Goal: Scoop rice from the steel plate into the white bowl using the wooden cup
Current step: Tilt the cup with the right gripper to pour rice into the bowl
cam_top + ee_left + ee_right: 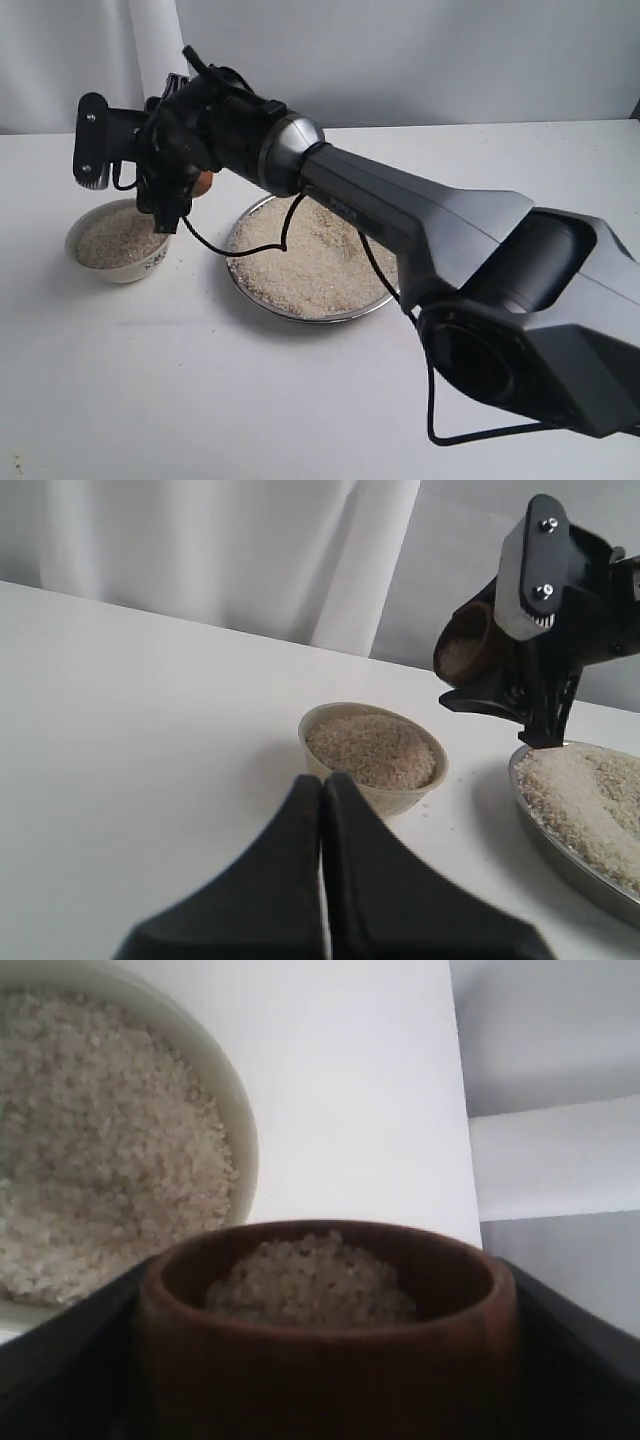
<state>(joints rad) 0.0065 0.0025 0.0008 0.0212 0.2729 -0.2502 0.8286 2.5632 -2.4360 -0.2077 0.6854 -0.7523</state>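
While right pincer (135, 175) clamps round wooden cup (330, 1370) | grainy rice (312, 1285) heaped inside

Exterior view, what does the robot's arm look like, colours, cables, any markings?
The right arm is chunky matte dark grey with rounded joints and a silver-grey band near the wrist. Thin black cables loop loosely beneath it. No markings are readable. The right end effector is black, its flat finger plate carrying two screws. The left end effector has plain black tapered fingers.

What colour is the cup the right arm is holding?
The wooden cup is reddish-brown; the right wrist view shows it best.
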